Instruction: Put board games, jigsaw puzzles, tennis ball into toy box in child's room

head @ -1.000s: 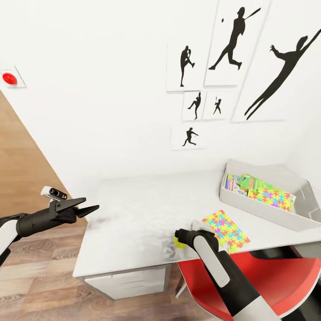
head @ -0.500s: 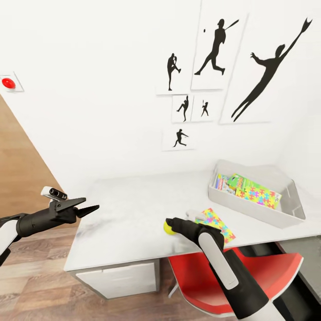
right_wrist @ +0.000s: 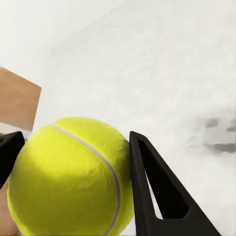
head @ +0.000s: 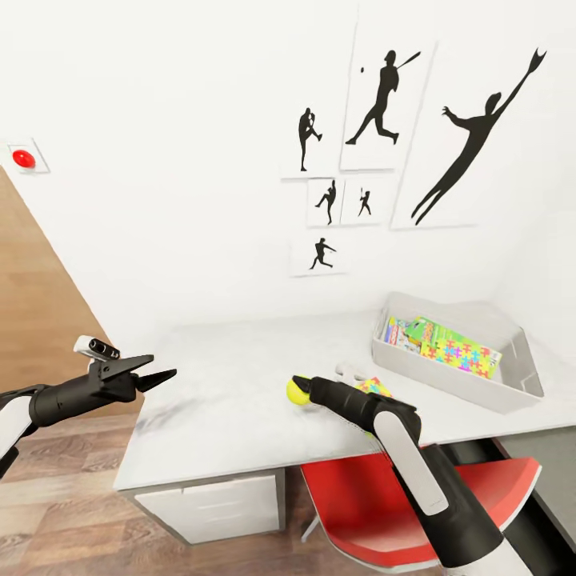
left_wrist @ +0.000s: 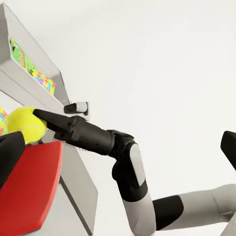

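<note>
The right gripper [head: 298, 390] is gripping the ball [head: 298, 391] above the worktop [head: 232, 384], with the box [head: 448, 376] lying off to its right.

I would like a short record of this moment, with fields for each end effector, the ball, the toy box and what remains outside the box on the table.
right end effector: shut on the tennis ball, just above the table
left end effector: open, empty, beside the table's left edge
toy box: on the table at right, holding a jigsaw puzzle and other flat boxes
outside the box: a second jigsaw puzzle, partly hidden behind the right arm
under the table: red chair
</note>
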Controlling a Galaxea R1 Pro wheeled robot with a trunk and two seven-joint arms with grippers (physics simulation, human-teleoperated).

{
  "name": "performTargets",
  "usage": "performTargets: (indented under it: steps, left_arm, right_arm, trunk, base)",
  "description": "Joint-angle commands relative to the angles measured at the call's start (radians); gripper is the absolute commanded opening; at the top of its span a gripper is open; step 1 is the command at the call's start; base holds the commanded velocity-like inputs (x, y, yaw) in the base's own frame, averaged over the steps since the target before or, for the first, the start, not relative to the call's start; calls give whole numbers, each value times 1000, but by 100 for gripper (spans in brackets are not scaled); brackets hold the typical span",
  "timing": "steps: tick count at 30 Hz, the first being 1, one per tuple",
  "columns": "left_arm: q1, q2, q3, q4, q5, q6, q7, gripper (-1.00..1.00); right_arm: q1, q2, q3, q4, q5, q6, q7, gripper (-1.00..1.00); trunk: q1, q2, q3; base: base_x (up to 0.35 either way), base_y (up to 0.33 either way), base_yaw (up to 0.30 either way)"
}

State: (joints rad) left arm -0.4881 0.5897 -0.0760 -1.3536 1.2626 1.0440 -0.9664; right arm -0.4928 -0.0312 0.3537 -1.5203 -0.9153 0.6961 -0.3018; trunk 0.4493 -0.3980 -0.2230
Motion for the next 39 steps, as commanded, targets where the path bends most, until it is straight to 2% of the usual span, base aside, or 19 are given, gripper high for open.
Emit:
performTargets:
  steps: [1,3,5,7,10,23,39]
  left_arm:
    - [-1,1,-2,1,1,3,-3,100]
    - [-1,1,-2,1,1,3,-3,100]
    - [-1,1,-2,1,1,3,-3,100]
    - [-1,0,-2,1,1,3,-3,100]
    - [-1,0,-2,1,1,3,-3,100]
    - [-1,-1,-2,2,0,3,-3,100]
    - [-1,-1,-2,2,-8,2,-2,100]
  right_arm:
    - [-1,-12,-8,-2,-24,-1,24,-100]
    - [0,-41,-25,-3,-61,-2,107,-100]
    - [0,-62,-31,-3,-86,-2,162,-100]
    - [0,-78,-33,-3,-98,-3,203,-100]
    - [0,-89,-34,-2,-103,-4,235,-100]
    - [0,-94,-36,2,-105,-5,250,-100]
    - [0,-93,-46,8,-106,-7,251,-100]
  trunk:
    - [1,-2,0]
    - [1,-2,3]
    - [1,-2,6]
    - [1,-2,9]
    - [1,-2,13]
    - [1,-2,33]
    - [1,-2,34]
  base:
    - [0,0,0]
    - [0,0,0]
    - [0,0,0]
    - [0,0,0]
    - [0,0,0]
    - [0,0,0]
    - [0,0,0]
